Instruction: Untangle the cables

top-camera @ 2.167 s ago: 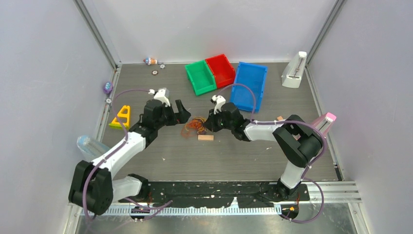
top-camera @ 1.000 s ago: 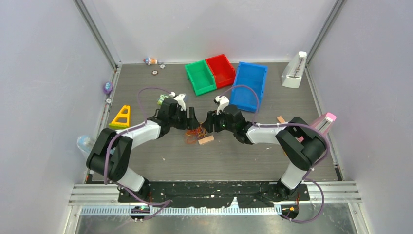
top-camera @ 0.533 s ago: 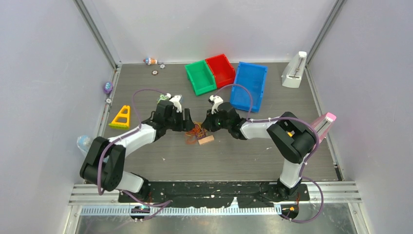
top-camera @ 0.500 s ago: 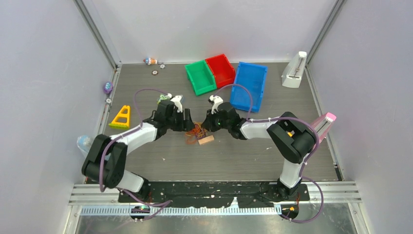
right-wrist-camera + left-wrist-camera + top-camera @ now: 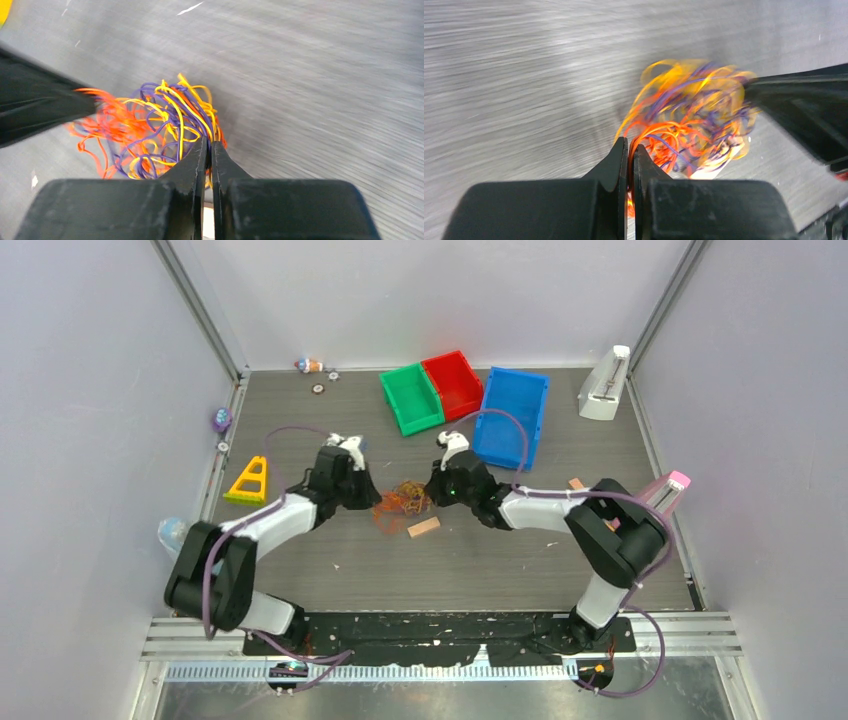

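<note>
The cables (image 5: 402, 499) form one tangled ball of yellow, orange-red and purple strands in the middle of the table, between my two grippers. My left gripper (image 5: 368, 496) is on the ball's left side, shut on orange-red strands of the cables (image 5: 684, 125); its tip (image 5: 630, 145) pinches them. On the right side, my right gripper (image 5: 432, 492) is shut on yellow and purple strands of the cables (image 5: 155, 125), which run in between its closed tips (image 5: 210, 144). The ball stretches between both grips.
A small tan block (image 5: 423, 527) lies just in front of the tangle. Green (image 5: 411, 398), red (image 5: 452, 383) and blue (image 5: 513, 415) bins stand at the back. A yellow triangular piece (image 5: 250, 480) lies to the left, a white stand (image 5: 604, 385) at the back right.
Both grippers have closed on the tangle. The left gripper has drawn back to the left and the right one slightly to the right, spreading the ball out between them.
</note>
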Action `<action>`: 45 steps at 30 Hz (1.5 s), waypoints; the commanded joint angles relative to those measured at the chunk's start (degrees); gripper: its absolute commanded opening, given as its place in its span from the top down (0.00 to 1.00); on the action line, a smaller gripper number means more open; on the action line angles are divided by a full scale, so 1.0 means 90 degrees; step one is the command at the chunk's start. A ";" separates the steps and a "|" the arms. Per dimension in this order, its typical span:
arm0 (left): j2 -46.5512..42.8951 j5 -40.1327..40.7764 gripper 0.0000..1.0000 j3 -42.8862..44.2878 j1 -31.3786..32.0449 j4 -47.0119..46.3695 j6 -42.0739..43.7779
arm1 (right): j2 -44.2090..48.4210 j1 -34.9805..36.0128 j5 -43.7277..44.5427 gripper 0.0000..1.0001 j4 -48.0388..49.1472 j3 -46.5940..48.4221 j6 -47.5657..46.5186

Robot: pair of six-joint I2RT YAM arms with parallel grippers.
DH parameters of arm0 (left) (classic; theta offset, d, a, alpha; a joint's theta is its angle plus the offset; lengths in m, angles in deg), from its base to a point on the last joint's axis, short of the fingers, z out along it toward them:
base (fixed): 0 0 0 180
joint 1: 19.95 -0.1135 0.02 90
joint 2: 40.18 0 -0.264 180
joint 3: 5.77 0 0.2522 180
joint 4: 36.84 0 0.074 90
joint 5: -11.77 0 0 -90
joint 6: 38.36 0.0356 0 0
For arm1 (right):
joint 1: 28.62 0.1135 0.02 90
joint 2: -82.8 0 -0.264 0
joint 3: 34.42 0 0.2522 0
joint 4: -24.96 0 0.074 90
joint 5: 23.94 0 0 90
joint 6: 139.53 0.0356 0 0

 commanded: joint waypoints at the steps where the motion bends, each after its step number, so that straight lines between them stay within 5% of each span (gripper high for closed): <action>1: -0.1128 0.0853 1.00 -0.0931 -0.0836 -0.0669 -0.0600 | 0.1184 -0.0204 0.2660 0.95 -0.0446 -0.0417 0.0165; 4: -0.1561 0.1249 1.00 -0.1188 -0.0984 -0.0705 -0.0726 | 0.1709 -0.0213 0.3975 0.94 -0.0384 -0.0955 0.0407; 9: -0.1971 0.1675 1.00 -0.1427 -0.0984 -0.0826 -0.0768 | 0.2147 -0.0243 0.4523 0.95 -0.0088 -0.1363 0.0534; 15: -0.1636 0.0838 1.00 -0.1151 -0.0984 -0.0797 -0.0513 | 0.1895 -0.0243 0.3658 0.95 -0.0128 -0.1070 0.0132; 19: -0.1785 0.0319 1.00 -0.1225 -0.0876 -0.1097 -0.0308 | 0.1875 -0.0243 0.1853 0.95 0.0677 -0.1256 -0.0402; 24: -0.2443 0.1241 1.00 -0.1324 0.0005 -0.1123 0.0356 | 0.1778 -0.0243 0.0075 0.95 0.1788 -0.1434 -0.0700; 25: -0.2512 0.1265 0.92 -0.1357 0.0057 -0.1177 0.0398 | 0.1772 -0.0243 -0.0292 0.95 0.1883 -0.1464 -0.0722; 28: -0.2526 0.0611 0.36 -0.1505 0.0078 -0.1648 0.0379 | 0.1732 -0.0243 -0.0915 0.95 0.2351 -0.1530 -0.0750; 29: -0.2478 0.0411 0.29 -0.1526 0.0101 -0.1799 0.0394 | 0.1725 -0.0243 -0.1106 0.95 0.2464 -0.1544 -0.0752; 45: 0.0221 -0.2140 0.14 -0.0161 0.0371 -0.2288 -0.0063 | 0.1373 -0.0243 -0.1549 0.95 0.2478 -0.1335 -0.0567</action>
